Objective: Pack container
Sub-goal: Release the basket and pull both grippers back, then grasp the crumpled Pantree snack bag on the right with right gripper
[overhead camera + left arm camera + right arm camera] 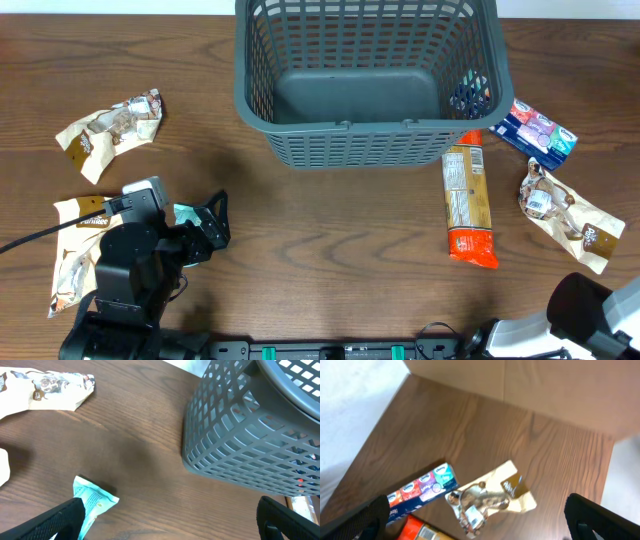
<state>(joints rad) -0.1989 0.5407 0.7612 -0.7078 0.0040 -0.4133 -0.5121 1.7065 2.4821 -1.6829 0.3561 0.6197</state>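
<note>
Our left gripper [171, 505] and right gripper [476, 502] both gape wide. We'd best nudge the left one toward nine o'clock, centring the teal packet [92, 497] before pinching.

Overhead view is evenly lit and pretty bright, light seems to come from above, since shadows on the table [330, 240] around the basket [350, 148] are faint and soft-edged. The shiny packet [110, 130] left of the basket catches a bit of glare. Left wrist view is sharp on the wood grain, with a soft dark patch just left of the basket; the left gripper [170, 527] shows as dark, blurry fingers [62, 519]. Right wrist view is soft all over, the pale area past the table is blown out, and the right gripper [480, 525] fingers [355, 520] are out of focus.
</note>
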